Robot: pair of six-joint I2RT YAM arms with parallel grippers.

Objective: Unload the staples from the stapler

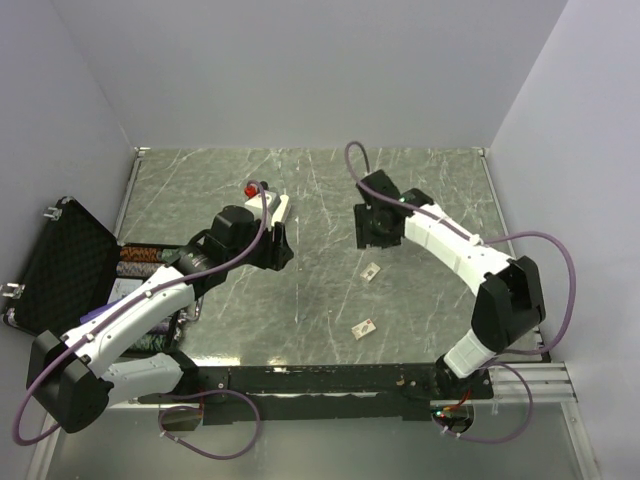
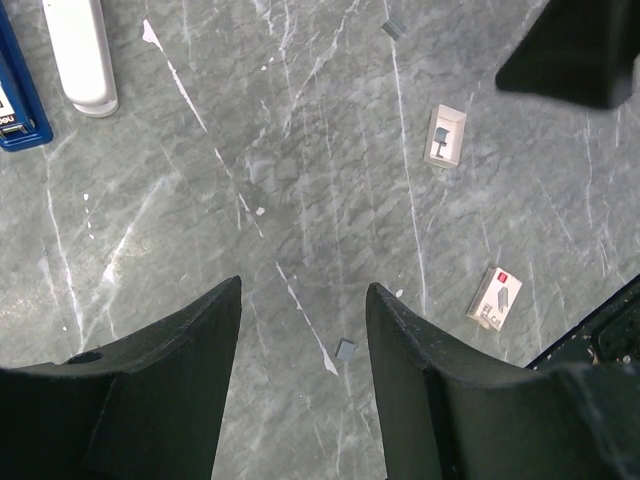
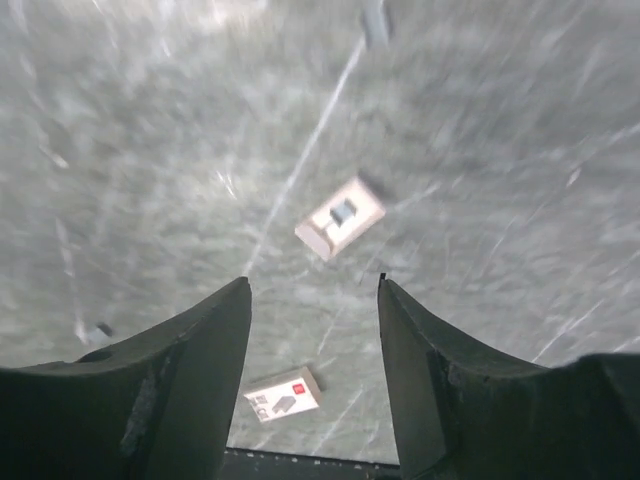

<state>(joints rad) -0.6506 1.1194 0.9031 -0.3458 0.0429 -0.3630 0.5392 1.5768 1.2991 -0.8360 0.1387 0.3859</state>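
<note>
Claws [image 2: 303, 285] [image 3: 313, 282] agape, aloft over table [image 1: 320, 200].

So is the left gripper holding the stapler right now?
No, the left gripper hangs open and empty; the stapler lies well away from it.

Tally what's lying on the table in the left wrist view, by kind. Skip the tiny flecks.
stapler, blue: 1
white bar: 1
small cards: 2
grey bits: 2
Total: 6
</note>
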